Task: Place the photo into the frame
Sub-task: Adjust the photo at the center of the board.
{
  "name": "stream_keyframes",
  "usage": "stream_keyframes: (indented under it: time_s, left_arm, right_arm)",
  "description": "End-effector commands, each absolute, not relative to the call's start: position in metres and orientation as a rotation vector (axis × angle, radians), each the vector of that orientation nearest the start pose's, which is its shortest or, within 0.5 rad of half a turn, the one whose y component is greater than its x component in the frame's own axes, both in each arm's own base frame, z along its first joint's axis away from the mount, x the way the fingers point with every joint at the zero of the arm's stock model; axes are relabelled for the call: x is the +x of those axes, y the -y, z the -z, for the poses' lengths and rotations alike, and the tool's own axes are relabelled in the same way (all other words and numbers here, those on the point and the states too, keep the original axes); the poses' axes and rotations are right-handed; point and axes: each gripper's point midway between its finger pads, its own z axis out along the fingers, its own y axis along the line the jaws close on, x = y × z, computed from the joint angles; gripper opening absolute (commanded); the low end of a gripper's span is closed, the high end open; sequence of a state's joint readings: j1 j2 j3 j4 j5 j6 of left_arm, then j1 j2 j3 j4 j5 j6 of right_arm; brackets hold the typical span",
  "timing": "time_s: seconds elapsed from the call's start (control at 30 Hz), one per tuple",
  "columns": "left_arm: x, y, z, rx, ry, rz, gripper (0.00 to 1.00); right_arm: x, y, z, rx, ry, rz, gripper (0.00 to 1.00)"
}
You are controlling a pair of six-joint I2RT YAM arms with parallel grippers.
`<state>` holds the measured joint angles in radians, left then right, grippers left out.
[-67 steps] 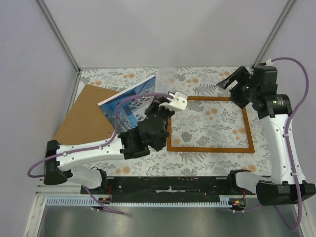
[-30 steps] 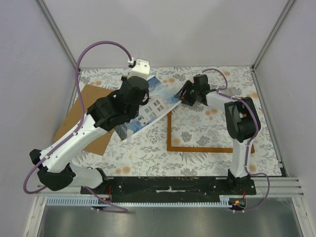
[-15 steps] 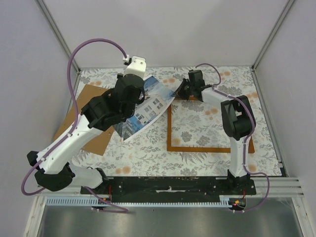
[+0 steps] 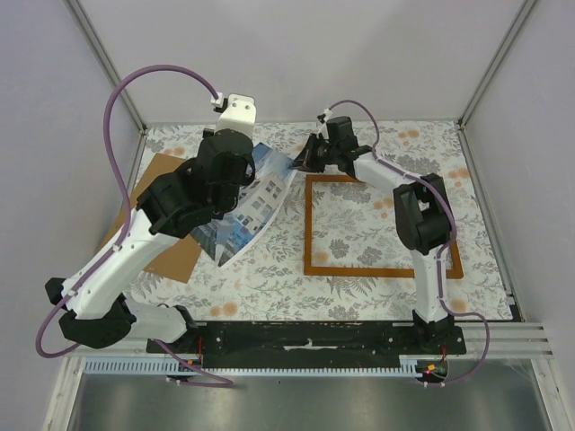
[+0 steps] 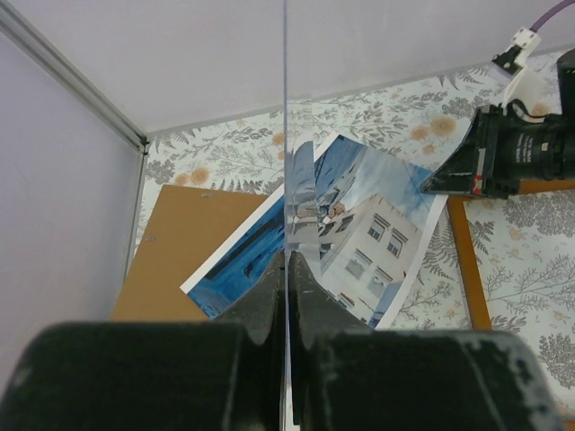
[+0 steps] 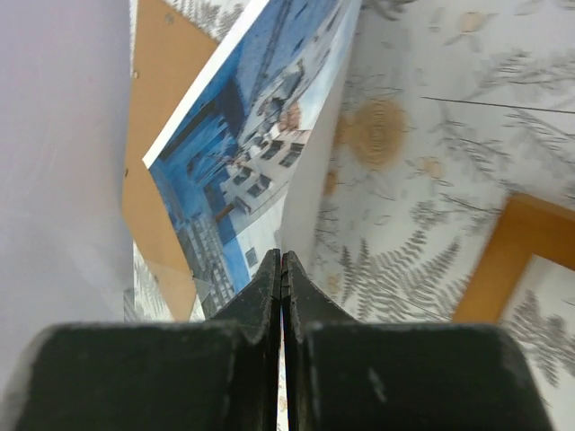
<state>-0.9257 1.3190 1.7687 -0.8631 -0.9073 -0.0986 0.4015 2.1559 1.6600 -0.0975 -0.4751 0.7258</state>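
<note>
From above, my left tool (image 4: pixel 241 175) holds a thin clear sheet and my right tool (image 4: pixel 301 160) grips the rectangular paper photo of blue-and-white buildings (image 4: pixel 260 202). It is lifted and bowed over the floral-patterned surface (image 4: pixel 269 287), toward the far edge and left of the middle. My right tool pinches its far right corner. The thin-railed orange-brown wooden frame (image 4: pixel 307 233) lies flat on the right half of the surface, just beside the photo. A plain brown backing board (image 4: pixel 171 262) lies by the left edge.

In my left wrist view, my fingers (image 5: pixel 265 296) are pressed together on a thin sheet edge that runs straight up the middle. The photo (image 5: pixel 377 233) spreads out beyond them, printed side showing, and my right tool sits at its right corner.

In my right wrist view, my fingers (image 6: pixel 260 287) are closed tight on the photo's edge. The photo (image 6: pixel 243 171) curves away toward the board (image 6: pixel 166 72). A frame corner (image 6: pixel 503 260) shows at the lower right.
</note>
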Motion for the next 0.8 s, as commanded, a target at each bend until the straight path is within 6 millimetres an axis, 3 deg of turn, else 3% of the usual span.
stream_keyframes:
  time_s: [0.0,0.13,0.27,0.47,0.6,0.77]
  left_arm:
    - [0.285,0.139,-0.455,0.091,-1.736,-0.170,0.02]
    - [0.285,0.138,-0.460,0.080,-1.728,-0.165,0.02]
    - [0.286,0.140,-0.456,0.081,-1.735,-0.170,0.02]
    - [0.287,0.142,-0.450,0.088,-1.744,-0.174,0.02]
    - [0.288,0.143,-0.444,0.090,-1.753,-0.175,0.02]
    - [0.288,0.146,-0.440,0.093,-1.755,-0.165,0.02]
  right_arm:
    - [0.492,-0.350,-0.150,-0.064,-2.252,-1.205,0.00]
    - [0.513,-0.365,-0.139,-0.055,-2.260,-1.217,0.00]
    - [0.528,-0.380,-0.127,-0.036,-2.263,-1.231,0.07]
    - [0.548,-0.379,-0.109,-0.018,-2.265,-1.139,0.55]
    - [0.561,-0.351,-0.118,0.003,-2.287,-0.918,0.75]
    - [0.560,-0.288,-0.151,0.122,-2.303,-0.605,0.87]
